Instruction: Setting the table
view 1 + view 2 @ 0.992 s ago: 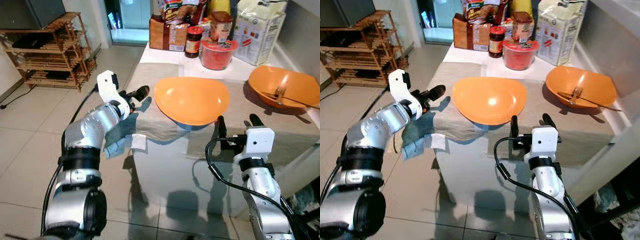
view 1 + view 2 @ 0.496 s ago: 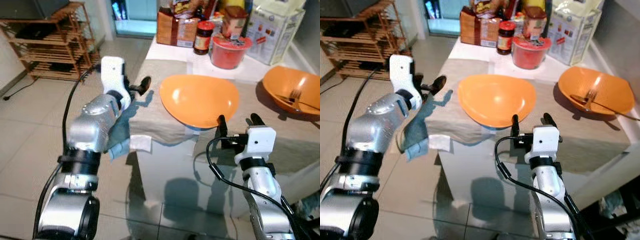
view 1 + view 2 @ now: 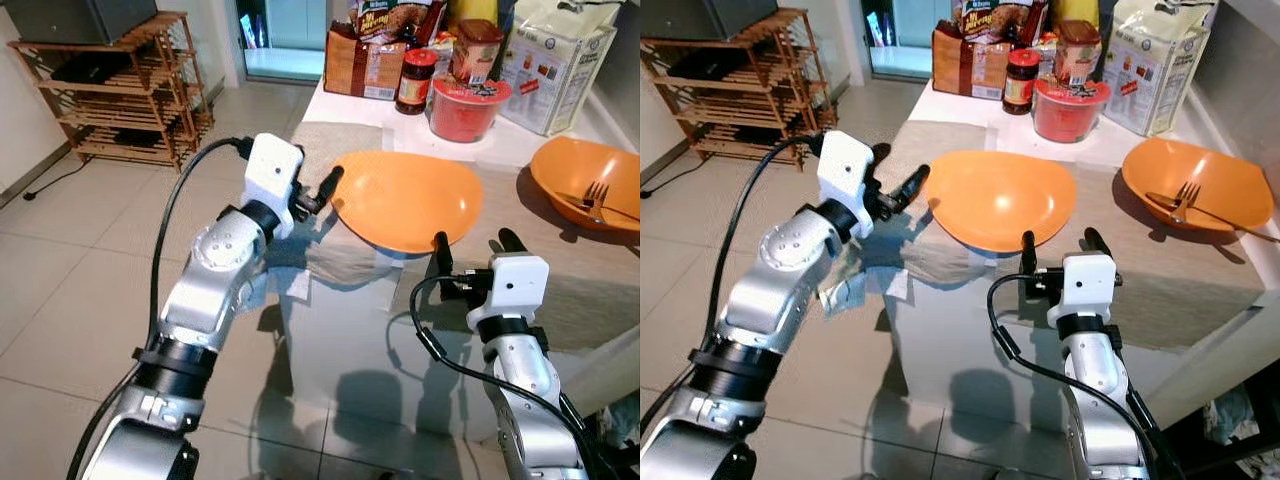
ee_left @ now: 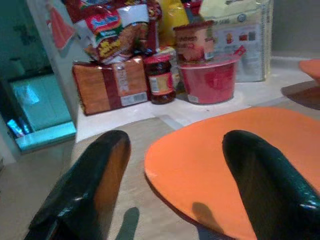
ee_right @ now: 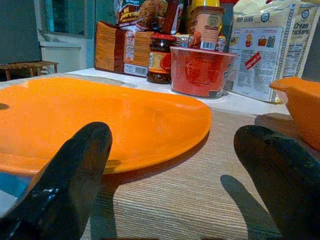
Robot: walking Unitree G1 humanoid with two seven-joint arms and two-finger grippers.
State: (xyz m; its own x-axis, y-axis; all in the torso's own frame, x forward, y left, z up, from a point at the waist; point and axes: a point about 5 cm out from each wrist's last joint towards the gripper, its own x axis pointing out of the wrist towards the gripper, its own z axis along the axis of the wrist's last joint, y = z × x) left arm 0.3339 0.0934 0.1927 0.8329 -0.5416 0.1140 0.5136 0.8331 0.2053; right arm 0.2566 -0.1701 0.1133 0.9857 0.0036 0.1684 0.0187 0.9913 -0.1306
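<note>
Head views: orange plate (image 3: 405,197) sits at the table's (image 3: 1200,270) front edge; left gripper (image 3: 322,192) hovers beside its rim, right gripper (image 3: 1058,243) just before it. Left wrist view: fingers (image 4: 82,187) spread, released. Right wrist view: fingers (image 5: 65,175) parted, holding nothing.

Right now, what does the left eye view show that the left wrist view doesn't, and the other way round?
Left eye view, not the wrist: the wooden rack, the floor, the fork in the orange bowl, and the right end effector open at the near table edge.

Left wrist view, not the eye: a close look along the open left end effector, with the plate's rim ahead between its fingers.

Both: the orange plate, red tub and dark jar.
</note>
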